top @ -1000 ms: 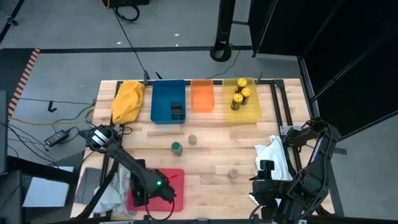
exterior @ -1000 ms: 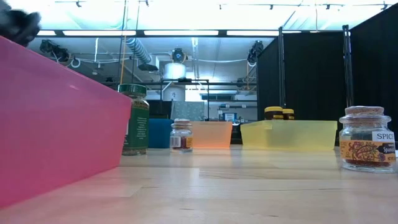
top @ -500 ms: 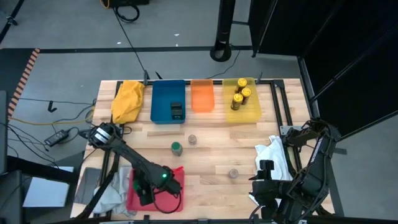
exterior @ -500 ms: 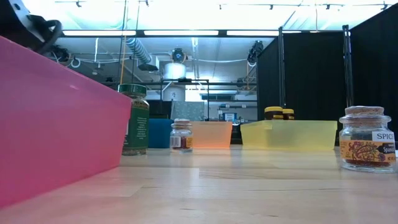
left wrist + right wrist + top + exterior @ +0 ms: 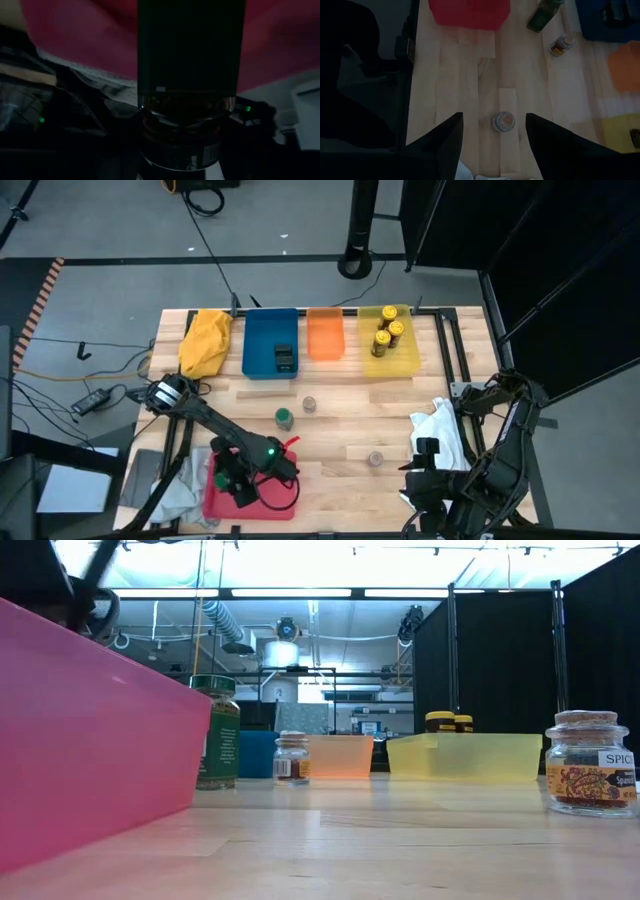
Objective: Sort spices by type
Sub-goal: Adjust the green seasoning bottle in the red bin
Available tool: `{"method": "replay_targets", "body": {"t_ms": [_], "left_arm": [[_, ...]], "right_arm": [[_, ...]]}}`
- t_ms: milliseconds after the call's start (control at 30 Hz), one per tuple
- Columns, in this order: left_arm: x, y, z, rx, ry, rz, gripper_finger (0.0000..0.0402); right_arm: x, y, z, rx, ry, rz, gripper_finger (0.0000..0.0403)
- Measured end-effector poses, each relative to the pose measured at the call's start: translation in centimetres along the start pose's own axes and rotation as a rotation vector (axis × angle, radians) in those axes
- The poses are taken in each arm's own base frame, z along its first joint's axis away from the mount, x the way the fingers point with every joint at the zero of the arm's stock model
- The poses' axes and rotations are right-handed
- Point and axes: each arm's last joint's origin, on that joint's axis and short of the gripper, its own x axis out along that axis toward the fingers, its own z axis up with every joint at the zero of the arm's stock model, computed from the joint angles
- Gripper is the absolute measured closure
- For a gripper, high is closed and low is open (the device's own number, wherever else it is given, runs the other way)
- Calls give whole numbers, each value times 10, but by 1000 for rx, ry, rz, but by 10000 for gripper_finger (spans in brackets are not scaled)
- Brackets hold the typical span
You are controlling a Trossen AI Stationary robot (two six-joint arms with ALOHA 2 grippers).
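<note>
My left gripper (image 5: 238, 483) is closed around a dark glass jar (image 5: 186, 107), hanging over the red tray (image 5: 270, 500), arm stretched low across it. Right gripper (image 5: 492, 145) sits parked, fingers apart, over a small grey-topped jar (image 5: 503, 121) well clear of that tray.

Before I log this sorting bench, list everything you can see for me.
yellow cloth: one, yellow, far left corner
blue tray: one, far edge
black boxes: apparently two, in the blue tray
orange tray: one, beside the blue tray
yellow tray: one, far right
yellow-lidded jars: at least three, in the yellow tray
green-lidded jar: one, mid-table
grey-topped jars: two, one by the green-lidded jar, one nearer the right
white cloth: one, right edge
red tray: one, near left
held jar: one, lid looks green
left gripper: over the red tray, gripping the held jar
right gripper: open, near right edge
</note>
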Motion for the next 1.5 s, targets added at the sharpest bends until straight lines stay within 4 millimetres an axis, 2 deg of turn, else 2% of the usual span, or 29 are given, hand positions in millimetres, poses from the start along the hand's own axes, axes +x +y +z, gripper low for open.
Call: {"method": "replay_targets", "body": {"t_ms": [100, 267, 433, 567, 733, 967, 1500], "left_arm": [[-5, 4, 5, -79, 6, -21, 197], [-8, 9, 11, -79, 36, -56, 197], [12, 15, 11, 17, 214, -135, 197], [28, 23, 13, 6, 275, -117, 197], [40, 31, 17, 6, 302, -91, 197], [47, 38, 19, -36, 325, -74, 197], [50, 41, 20, 135, 309, -70, 173]], "right_arm": [[0, 0, 0, -7, -4, -3, 179], [0, 0, 0, -20, -5, -1, 179], [0, 0, 0, -19, -5, -1, 179], [0, 0, 0, -24, -5, -1, 179], [0, 0, 0, -49, -13, -8, 179], [0, 0, 1, -44, -18, -10, 179], [0, 1, 1, -44, -21, -6, 179]]}}
